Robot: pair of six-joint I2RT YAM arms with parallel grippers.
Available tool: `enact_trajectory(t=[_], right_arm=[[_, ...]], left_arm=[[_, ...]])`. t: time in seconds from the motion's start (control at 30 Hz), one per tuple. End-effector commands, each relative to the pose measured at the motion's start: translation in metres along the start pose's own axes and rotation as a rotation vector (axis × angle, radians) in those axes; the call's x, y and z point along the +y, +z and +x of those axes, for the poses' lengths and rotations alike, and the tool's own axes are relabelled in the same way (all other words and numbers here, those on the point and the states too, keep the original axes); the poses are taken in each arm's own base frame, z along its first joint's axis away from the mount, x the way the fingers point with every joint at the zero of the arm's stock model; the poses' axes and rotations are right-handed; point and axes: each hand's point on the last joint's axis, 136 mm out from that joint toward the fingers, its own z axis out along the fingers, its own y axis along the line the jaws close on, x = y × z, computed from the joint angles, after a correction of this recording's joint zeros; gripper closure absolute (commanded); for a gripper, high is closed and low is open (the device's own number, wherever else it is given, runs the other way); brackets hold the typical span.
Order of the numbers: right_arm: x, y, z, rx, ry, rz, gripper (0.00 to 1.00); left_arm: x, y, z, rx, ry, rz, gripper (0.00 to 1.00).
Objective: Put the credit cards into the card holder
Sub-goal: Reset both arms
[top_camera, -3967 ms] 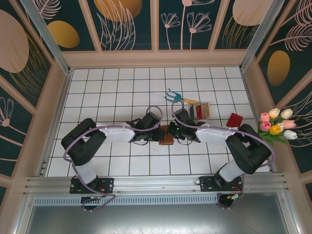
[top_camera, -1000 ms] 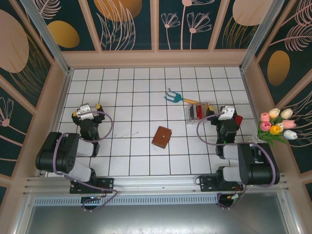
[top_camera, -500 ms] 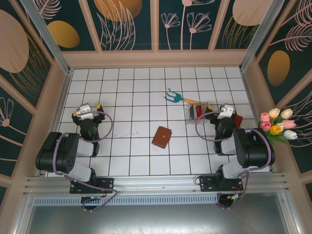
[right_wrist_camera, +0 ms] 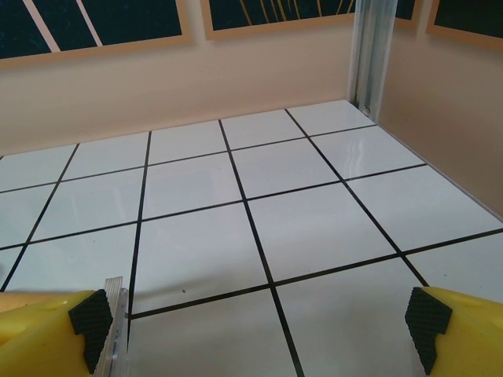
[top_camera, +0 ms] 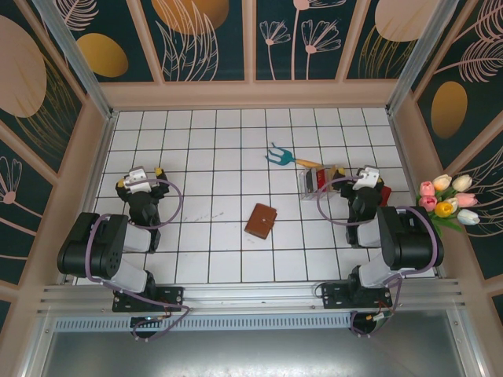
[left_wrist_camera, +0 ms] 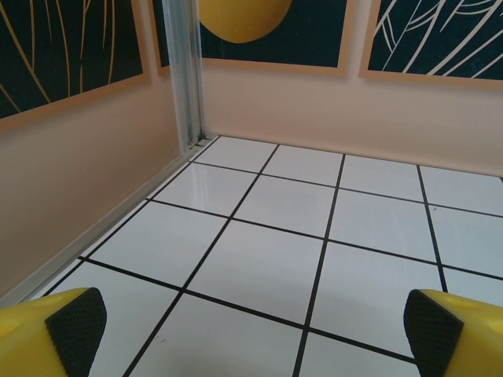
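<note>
The closed reddish-brown leather bifold wallet (top_camera: 260, 221) lies in the middle of the white tiled counter (top_camera: 196, 157), where both arms crowded over it four seconds ago. They have since folded back. The left pincer (top_camera: 140, 178) and right pincer (top_camera: 365, 177) gape wide and hold nothing. A flat red plastic card (top_camera: 385, 192) lies just beside the right one.

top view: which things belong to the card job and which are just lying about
Job: card holder; credit cards, standing in the clear box.
Lying about: garden fork; tulips.
</note>
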Motion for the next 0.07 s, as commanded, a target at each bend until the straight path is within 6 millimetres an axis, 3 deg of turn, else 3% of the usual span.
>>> enact_trajectory(t=[0.0,0.03], right_arm=[[0.0034,0.0033,-0.0086,-0.026,0.024,-0.022,0.01],[0.0037,0.0036,-0.0083,-0.023,0.024,-0.024,0.01]], left_arm=[[-0.0010,0.0031,-0.0108,-0.036,-0.027,0.005,0.01],[-0.0013,0.0029,-0.0116,-0.039,-0.028,0.006,0.01]])
